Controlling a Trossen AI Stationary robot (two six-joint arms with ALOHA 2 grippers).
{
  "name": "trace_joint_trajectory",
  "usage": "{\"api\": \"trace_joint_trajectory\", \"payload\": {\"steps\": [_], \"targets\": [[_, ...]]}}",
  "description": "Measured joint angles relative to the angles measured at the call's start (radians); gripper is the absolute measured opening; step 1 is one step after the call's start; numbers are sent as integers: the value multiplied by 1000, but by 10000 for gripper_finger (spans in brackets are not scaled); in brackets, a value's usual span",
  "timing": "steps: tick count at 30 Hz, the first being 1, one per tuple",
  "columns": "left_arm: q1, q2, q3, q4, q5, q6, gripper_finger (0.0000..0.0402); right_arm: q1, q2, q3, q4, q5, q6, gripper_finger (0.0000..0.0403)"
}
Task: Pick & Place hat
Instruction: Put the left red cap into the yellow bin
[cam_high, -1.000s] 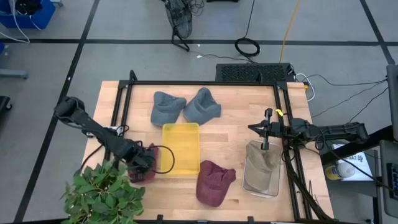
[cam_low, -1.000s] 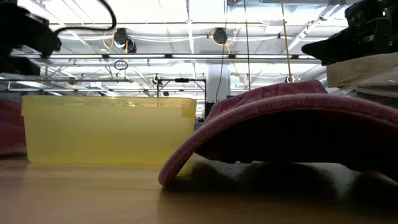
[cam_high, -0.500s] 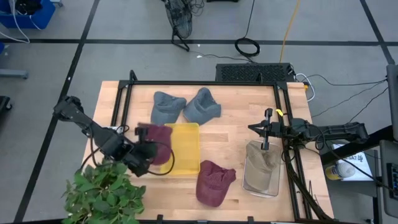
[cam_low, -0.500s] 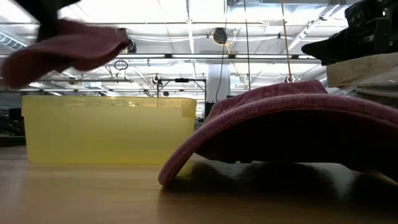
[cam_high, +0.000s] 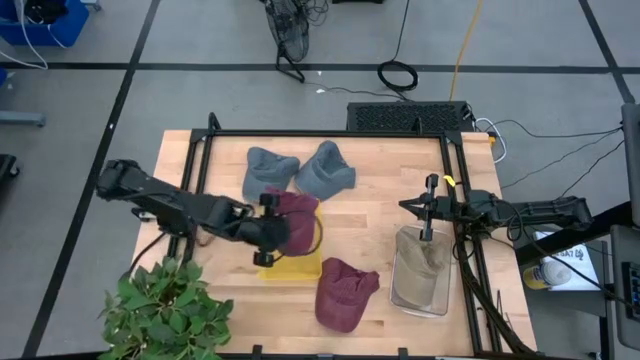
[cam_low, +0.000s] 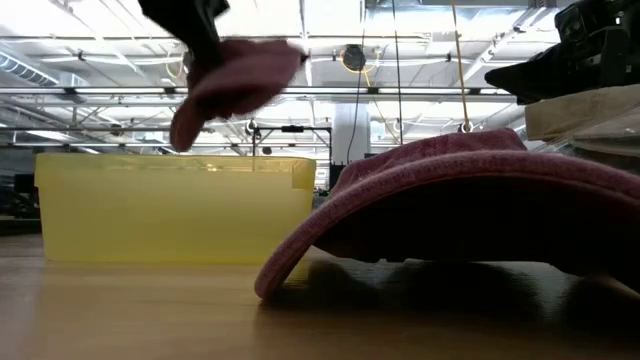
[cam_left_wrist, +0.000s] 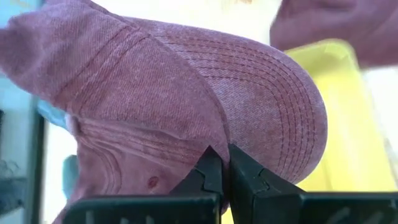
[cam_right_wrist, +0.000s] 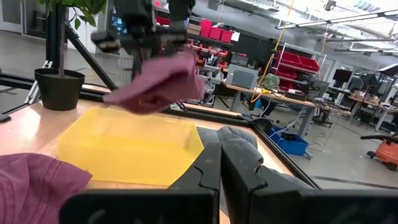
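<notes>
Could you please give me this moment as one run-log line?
left gripper: shut on maroon hat | hat: above yellow bin | right gripper: shut, idle beside clear bin

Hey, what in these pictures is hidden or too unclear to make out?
- Yellow bin floor: high view, covered by the held maroon hat; low view sees only its wall.
- Left tool grip point: left wrist view, fingers buried in the hat.
- Clear bin contents: high view, only tan fabric, shape unclear.

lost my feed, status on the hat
Left tool shut on maroon hat, held above yellow bin. Right tool shut, waiting at right. Nothing blocking.
</notes>
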Motion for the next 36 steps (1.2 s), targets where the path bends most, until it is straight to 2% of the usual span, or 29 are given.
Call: {"api": "trace_joint_trajectory", "payload": {"steps": [5, 10, 14, 19, 24, 36], "targets": [[37, 121, 0, 4, 47, 31, 6, 0, 0, 0, -13, 0, 1, 0], [70, 219, 0, -25, 159, 34, 13, 0, 0, 0, -14, -1, 23, 0], [86, 260, 0, -38, 168, 23, 6, 0, 0, 0, -14, -1, 23, 0], [108, 277, 0, -29, 204, 14, 15, 0, 0, 0, -14, -1, 23, 0], [126, 276, 0, -22, 237, 4, 6, 0, 0, 0, -14, -1, 23, 0], [146, 276, 0, -16, 245, -45, 26, 0, 1, 0, -14, -1, 21, 0]]}}
